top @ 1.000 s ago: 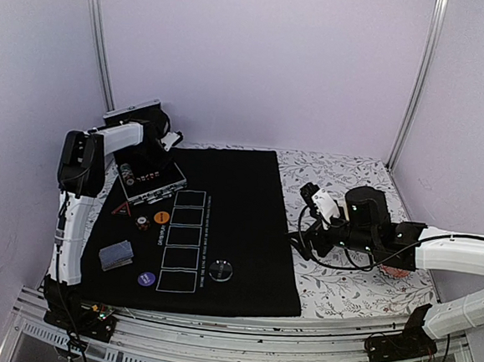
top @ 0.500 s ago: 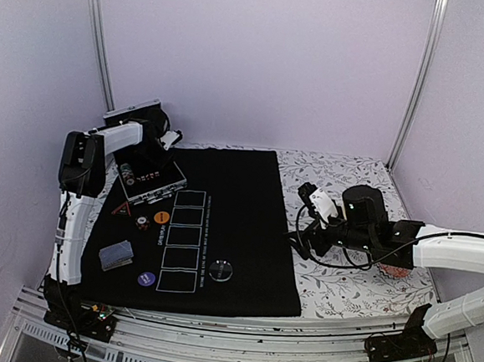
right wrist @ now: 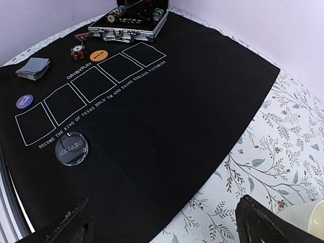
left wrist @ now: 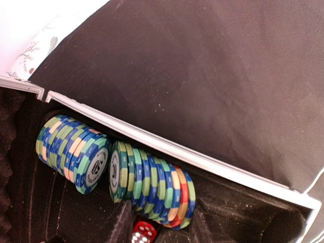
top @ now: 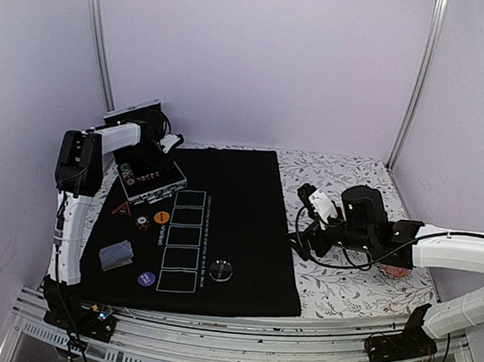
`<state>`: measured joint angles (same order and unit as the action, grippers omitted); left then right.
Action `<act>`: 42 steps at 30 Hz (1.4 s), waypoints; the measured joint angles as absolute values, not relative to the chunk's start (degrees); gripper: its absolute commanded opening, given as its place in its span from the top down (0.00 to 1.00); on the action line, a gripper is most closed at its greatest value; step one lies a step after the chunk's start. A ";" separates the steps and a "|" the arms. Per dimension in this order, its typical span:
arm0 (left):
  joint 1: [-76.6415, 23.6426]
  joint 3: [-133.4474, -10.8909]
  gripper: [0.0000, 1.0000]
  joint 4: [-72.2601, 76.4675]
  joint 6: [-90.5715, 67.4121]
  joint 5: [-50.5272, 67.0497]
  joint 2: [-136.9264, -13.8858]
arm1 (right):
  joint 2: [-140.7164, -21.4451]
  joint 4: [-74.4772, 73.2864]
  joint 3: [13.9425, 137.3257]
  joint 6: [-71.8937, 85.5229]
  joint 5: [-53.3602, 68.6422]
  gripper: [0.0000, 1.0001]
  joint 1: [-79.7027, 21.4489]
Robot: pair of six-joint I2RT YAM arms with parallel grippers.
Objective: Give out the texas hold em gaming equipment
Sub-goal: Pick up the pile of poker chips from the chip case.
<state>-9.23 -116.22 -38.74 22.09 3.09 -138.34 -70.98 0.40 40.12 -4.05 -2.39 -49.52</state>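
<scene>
**Left gripper** (top: 158, 144). Location: over the far end of the open case (top: 151, 184), at the far-left corner of the mat (top: 242, 181). Jaw state: open. Its fingers show apart at the bottom edge of the wrist view, though they are too small to read from above.

**Chips** (left wrist: 76, 152). One row stands on edge in the case's slot, close under the metal rim. A second row (left wrist: 152, 187) stands just beside it and ends in orange-red pieces. A red die (left wrist: 144, 232) sits in the next pocket, near that row.

**Right gripper** (right wrist: 164, 215). Jaws wide apart with nothing between them, hovering at the mat's right edge where the flowered cloth (right wrist: 283, 131) begins.

**On the mat, left side, beside the printed boxes:**
- deck (top: 116, 255)
- purple disc (top: 145, 279)
- clear disc (top: 221, 270)
- orange disc (top: 162, 217)
- chip stack (top: 143, 223)
- red triangle (top: 121, 209)

**Step in hand, by the look of it:** drawing chips out of the case.

**Handling notes:**
- Set your fingers across the flat faces at either end of a short section, not on the rims. Chips on edge will likely fan and roll under a loose pinch.
- Take a modest section rather than a whole row.
- Lift straight up past the rim before you swing toward the mat.
- Avoid nudging the neighbouring row or the die.
- Leave the right arm out of the way.
</scene>
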 measured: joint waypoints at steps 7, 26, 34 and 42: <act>-9.45 -116.86 0.52 -40.25 21.85 2.94 -138.91 | -70.87 0.43 40.12 -3.92 -2.39 0.01 -49.52; -9.02 -120.88 0.73 -40.62 20.34 1.04 -141.91 | -71.48 0.43 40.12 -3.86 -2.35 0.01 -49.52; -8.80 -119.24 1.00 -36.88 20.36 3.51 -141.32 | -73.21 0.36 40.53 -3.84 -1.85 0.01 -49.52; -8.80 -116.99 1.00 -34.81 20.34 6.44 -140.11 | -73.38 0.38 41.32 -3.84 -1.30 0.01 -49.52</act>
